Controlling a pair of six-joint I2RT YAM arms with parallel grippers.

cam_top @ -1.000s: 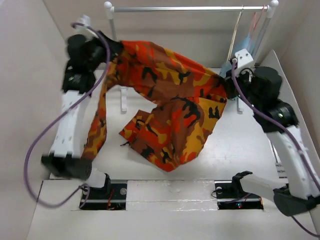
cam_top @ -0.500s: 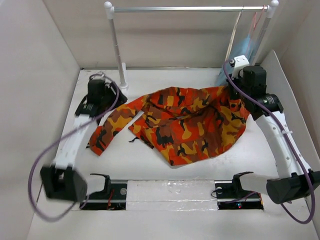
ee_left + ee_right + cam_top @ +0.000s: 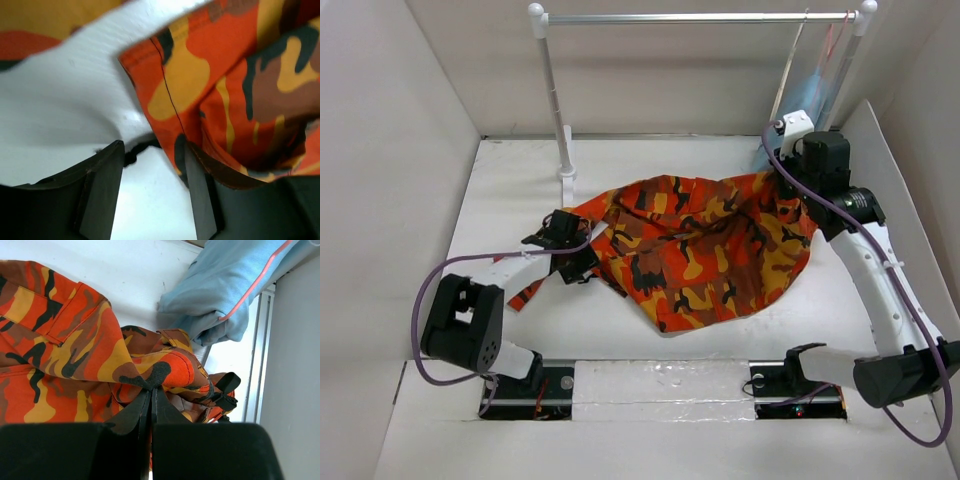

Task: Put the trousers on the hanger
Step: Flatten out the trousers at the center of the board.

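Left end effector [image 3: 152, 162] was half open, low over the worktop [image 3: 510, 190] at the near-left edge of the trousers [image 3: 700, 250]. They lay heaped mid-worktop, with the right end effector [image 3: 151, 392] pinching their far-right corner.

Trousers [image 3: 700, 250] lie on the table [image 3: 520, 190], centre to right, in front of the rail [image 3: 700, 17] spanning the rear. Left gripper [image 3: 578, 255] sits at their left edge. Right gripper [image 3: 151, 392] sits at their rear right corner, with the hanging garment [image 3: 235, 290] just behind it.
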